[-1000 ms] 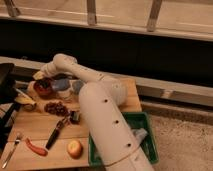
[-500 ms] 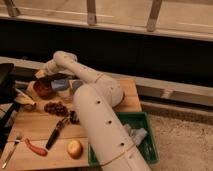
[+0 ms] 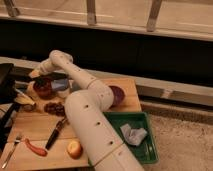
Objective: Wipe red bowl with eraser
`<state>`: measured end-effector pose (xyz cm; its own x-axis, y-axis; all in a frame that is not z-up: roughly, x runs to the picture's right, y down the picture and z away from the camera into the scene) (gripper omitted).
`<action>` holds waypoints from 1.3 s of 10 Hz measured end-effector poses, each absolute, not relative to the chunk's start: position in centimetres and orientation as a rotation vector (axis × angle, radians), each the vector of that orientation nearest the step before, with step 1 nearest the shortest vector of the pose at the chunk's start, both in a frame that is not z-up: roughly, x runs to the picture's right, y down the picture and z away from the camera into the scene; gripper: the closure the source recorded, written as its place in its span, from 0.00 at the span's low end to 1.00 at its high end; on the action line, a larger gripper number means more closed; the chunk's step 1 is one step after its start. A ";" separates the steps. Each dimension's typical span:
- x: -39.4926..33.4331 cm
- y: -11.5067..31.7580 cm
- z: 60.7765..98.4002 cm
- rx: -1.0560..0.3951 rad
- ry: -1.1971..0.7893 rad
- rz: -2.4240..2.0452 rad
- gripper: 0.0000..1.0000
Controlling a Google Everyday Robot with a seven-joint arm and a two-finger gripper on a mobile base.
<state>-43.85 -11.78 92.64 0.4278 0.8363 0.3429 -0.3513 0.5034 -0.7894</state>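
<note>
A white robot arm (image 3: 87, 107) is seen rising from the lower middle of the frame and bending toward the upper left, where the gripper (image 3: 36, 75) is held just above the far rim of the red bowl (image 3: 43, 88). Whether the gripper is open or closed cannot be told; a pale tan patch is seen at its tip, but it cannot be identified. The red bowl is placed at the upper left of the wooden counter (image 3: 35, 127), with a blue-grey object (image 3: 61, 85) just to its right. A cluster of dark red fruit (image 3: 54, 107) is found below the bowl. A larger maroon-purple bowl (image 3: 118, 95) is partly hidden behind the arm toward the right. Lower on the counter a dark-handled knife (image 3: 55, 134), an apple (image 3: 74, 148), a red curved item (image 3: 36, 148) and a fork (image 3: 11, 150) are laid out. A green tray (image 3: 150, 150) holding a crumpled grey cloth (image 3: 132, 134) is set at the lower right.
</note>
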 end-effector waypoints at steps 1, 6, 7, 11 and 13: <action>-44.9 -11.3 92.5 -0.710 -0.818 0.808 1.00; -40.8 -10.3 90.5 -0.684 -0.775 0.831 1.00; -40.2 -10.5 90.2 -0.674 -0.765 0.835 1.00; -40.6 -12.3 90.6 -0.652 -0.751 0.823 1.00; -41.5 -12.6 91.1 -0.651 -0.755 0.813 1.00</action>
